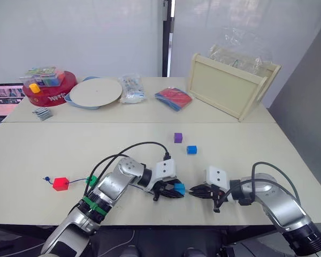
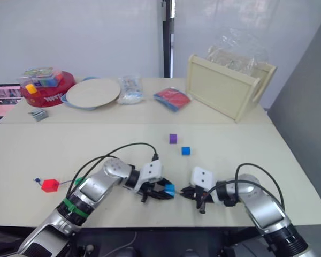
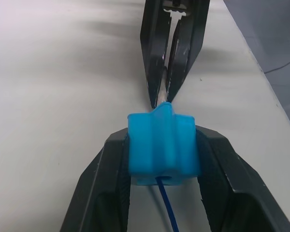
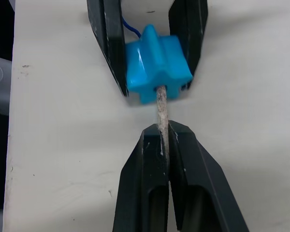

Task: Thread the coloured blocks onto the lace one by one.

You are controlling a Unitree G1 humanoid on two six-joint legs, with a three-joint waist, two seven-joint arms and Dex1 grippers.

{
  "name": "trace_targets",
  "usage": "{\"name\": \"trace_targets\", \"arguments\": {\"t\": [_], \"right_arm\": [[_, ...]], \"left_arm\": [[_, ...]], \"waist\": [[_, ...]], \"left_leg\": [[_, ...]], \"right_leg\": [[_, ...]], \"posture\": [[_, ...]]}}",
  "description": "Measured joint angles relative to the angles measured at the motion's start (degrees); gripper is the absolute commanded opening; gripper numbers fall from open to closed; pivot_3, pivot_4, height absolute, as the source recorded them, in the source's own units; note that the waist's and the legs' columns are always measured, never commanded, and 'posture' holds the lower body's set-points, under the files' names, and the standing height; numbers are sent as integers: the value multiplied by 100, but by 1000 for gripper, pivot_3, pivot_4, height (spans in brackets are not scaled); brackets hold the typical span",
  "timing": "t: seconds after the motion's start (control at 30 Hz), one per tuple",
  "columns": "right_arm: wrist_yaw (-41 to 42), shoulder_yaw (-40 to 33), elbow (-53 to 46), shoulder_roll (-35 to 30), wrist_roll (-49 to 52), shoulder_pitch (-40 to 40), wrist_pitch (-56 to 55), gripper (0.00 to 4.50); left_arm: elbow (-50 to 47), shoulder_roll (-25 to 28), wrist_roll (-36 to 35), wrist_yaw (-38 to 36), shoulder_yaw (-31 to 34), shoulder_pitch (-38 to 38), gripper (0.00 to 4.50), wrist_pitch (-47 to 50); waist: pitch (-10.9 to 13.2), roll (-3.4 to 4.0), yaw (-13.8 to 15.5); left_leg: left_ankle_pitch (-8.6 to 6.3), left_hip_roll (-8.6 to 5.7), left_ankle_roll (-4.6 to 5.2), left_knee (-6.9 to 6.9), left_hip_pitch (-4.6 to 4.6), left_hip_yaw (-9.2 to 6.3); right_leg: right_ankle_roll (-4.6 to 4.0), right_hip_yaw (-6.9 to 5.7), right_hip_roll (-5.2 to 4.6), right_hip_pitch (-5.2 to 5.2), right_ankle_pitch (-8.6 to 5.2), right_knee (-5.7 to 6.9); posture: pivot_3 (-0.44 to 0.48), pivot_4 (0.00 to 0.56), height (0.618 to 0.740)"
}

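Note:
My left gripper (image 1: pixel 176 189) is shut on a light blue block (image 3: pixel 163 153), held just above the table's front part. The lace (image 3: pixel 166 208), a thin dark-blue string, enters that block from behind, and its stiff pale tip (image 4: pixel 161 107) sticks out the other side. My right gripper (image 4: pixel 163 129) faces the left one and is shut on that tip. Further left, the lace carries a green block (image 1: pixel 91 180) and a red block (image 1: pixel 60 184), ending in a small knot. A purple block (image 1: pixel 177 137) and a second blue block (image 1: pixel 191 150) lie loose at mid-table.
Along the back stand a red tub (image 1: pixel 51 88) with a yellow piece, a round plate (image 1: pixel 95 92), a clear plastic bag (image 1: pixel 131 88), a red and blue packet (image 1: pixel 173 98) and a tilted wooden tray (image 1: pixel 230 85). A screen (image 1: pixel 2 99) sits at far left.

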Motion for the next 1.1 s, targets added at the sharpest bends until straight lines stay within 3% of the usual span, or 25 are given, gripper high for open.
{"name": "trace_targets", "arguments": {"t": [0.23,0.43,0.47,0.53,0.73,0.87,1.1], "right_arm": [[103,-25,237,-42,-85,-156,-210,0],[246,-3,375,-20,-98,-219,-341,0],[265,10,391,-13,-101,-245,-350,0],[312,28,409,-8,-102,-301,-374,0],[382,91,540,-3,-112,-366,-462,0],[388,158,551,22,-114,-414,-460,0],[366,337,536,201,-158,-727,-342,0]], "left_arm": [[-581,2092,-417,-456,1229,1192,1367,-346],[94,3069,-436,-599,1945,1604,1367,-898],[147,3103,-436,-603,1996,1644,1367,-949],[161,3130,-436,-603,2065,1722,2407,-1023],[-123,3200,-588,-635,2290,2108,4384,-844],[-481,3088,-912,-600,2341,1956,4446,-217],[-1204,2037,-1382,-204,2076,873,4446,651]], "waist": [[1,-1,-201],[3,3,-218],[3,4,-217],[3,5,-212],[5,6,-205],[5,6,-150],[5,5,-33]], "left_leg": [[0,19,0,-46,35,4],[0,19,0,-64,48,9],[0,18,0,-64,48,10],[0,18,0,-64,47,11],[0,19,-1,-68,41,12],[1,17,-1,-49,-1,12],[1,9,-2,-12,-40,8]], "right_leg": [[-7,7,16,0,-3,6],[-10,7,13,3,-4,6],[-10,8,12,3,-4,6],[-10,8,11,3,-4,6],[-10,9,12,-4,-4,6],[-10,8,10,-40,-4,15],[-9,4,5,-60,-3,22]], "posture": [[0,150,740],[0,150,740],[0,150,740],[0,150,740],[0,150,740],[0,150,740],[0,150,740]]}}
